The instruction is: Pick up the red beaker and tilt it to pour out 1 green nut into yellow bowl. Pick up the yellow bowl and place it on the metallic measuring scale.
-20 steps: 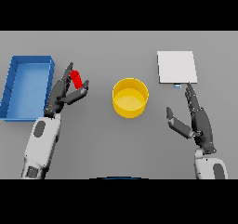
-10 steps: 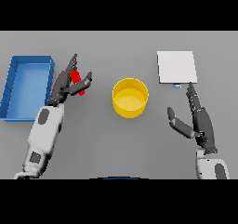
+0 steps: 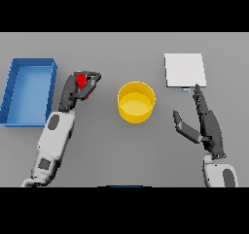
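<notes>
From where I sit the light is even and flat over the grey table, neither dim nor harsh, with no glare I can pick out. Just right of my left hand the yellow bowl shows a paler floor inside darker walls. Edges look soft throughout.

No text, label, brand, number or sign can be read anywhere here. The metallic measuring scale shows only a small bluish mark at its near edge, too small to make out.
</notes>
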Robot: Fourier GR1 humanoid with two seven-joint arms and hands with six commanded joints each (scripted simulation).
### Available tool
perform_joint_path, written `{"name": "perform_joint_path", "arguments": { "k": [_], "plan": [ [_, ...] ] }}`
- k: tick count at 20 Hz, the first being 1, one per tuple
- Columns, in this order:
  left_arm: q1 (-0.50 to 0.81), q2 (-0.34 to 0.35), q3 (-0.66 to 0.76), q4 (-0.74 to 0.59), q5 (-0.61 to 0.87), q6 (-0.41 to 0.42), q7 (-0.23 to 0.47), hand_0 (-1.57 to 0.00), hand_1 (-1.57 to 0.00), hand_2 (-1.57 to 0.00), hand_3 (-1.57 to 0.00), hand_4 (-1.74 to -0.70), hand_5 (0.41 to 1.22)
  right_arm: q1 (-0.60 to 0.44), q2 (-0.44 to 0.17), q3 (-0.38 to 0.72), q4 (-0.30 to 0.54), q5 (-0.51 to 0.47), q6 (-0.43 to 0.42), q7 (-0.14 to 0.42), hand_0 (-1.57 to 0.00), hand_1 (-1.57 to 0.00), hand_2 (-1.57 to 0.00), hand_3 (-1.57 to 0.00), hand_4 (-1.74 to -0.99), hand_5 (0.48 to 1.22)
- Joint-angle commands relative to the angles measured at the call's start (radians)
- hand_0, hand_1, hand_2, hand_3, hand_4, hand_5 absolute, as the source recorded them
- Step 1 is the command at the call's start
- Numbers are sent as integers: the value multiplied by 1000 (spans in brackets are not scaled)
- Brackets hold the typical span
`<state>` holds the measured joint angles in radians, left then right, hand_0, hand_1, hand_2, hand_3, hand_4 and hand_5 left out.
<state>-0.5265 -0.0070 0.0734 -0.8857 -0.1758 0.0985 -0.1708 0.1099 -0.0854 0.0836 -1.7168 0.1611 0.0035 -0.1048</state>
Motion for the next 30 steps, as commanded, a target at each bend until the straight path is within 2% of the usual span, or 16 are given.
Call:
{"name": "perform_joint_path", "arguments": {
  "k": [1, 2, 4, 9, 11, 12, 13, 16, 21, 23, 28, 30],
  "plan": [
    [-10, 3, 7, 9, -6, 15, 3, -1338, -1343, -1347, -1344, -1506, 1132, -4, 5, 0, 6, -2, -2, 8, 1, 1, 1, 1, -1296, 681],
    [-14, 0, 14, 16, 5, 20, -10, -1384, -1388, -1391, -1390, -1553, 1129, 10, 1, 1, 1, -6, 7, -10, 1, 1, 1, 1, -1303, 682],
    [-16, -2, 9, 6, 21, 21, -25, -1452, -1454, -1456, -1455, -1621, 1117, -5, -6, -3, 16, -3, 8, -11, 1, 1, 1, 1, -1288, 679],
    [-20, 25, -22, -81, 34, 37, -18, -1532, -1533, -1533, -1533, -1702, 1098, -1, -3, 11, 10, 21, 1, -16, 1, 1, 1, 1, -1258, 669],
    [-29, 39, -54, -133, 14, 48, 32, -1546, -1546, -1547, -1547, -1716, 1097, -6, 1, 14, 11, 34, -10, -18, 1, 1, 1, 1, -1250, 672],
    [-30, 52, -81, -147, -10, 45, 41, -1551, -1551, -1552, -1552, -1721, 1101, 2, 0, 16, 7, 37, -10, -23, 1, 1, 1, 1, -1245, 673],
    [-46, 72, -114, -172, -41, 42, 89, -1555, -1555, -1556, -1555, -1725, 1107, 9, 4, 21, 5, 48, -17, -27, 1, 1, 1, 1, -1249, 679],
    [-75, 133, -239, -212, -152, -9, 164, -1563, -1563, -1563, -1563, -1733, 1121, -3, -4, 24, -7, 71, -29, 4, 1, 1, 1, 1, -1243, 691],
    [-50, 165, -324, -284, -195, -34, 219, -1563, -1563, -1563, -1563, -1733, 1113, 22, -12, 24, -28, 63, -17, -2, 1, 1, 1, 1, -1243, 710],
    [-96, 190, -384, -264, -263, -51, 261, -1566, -1566, -1566, -1566, -1736, 1112, 23, -14, 25, -37, 56, -10, 14, 1, 1, 1, 1, -1251, 714],
    [-220, 268, -575, -204, -485, -94, 268, -1569, -1569, -1569, -1569, -1739, 1152, 8, 0, 34, -28, 59, -8, 20, 1, 1, 1, 1, -1267, 721],
    [-266, 279, -637, -165, -549, -112, 265, -1570, -1570, -1570, -1570, -1740, 1177, 20, -2, 30, -23, 55, -8, -2, 1, 1, 1, 1, -1268, 722]
  ]
}}
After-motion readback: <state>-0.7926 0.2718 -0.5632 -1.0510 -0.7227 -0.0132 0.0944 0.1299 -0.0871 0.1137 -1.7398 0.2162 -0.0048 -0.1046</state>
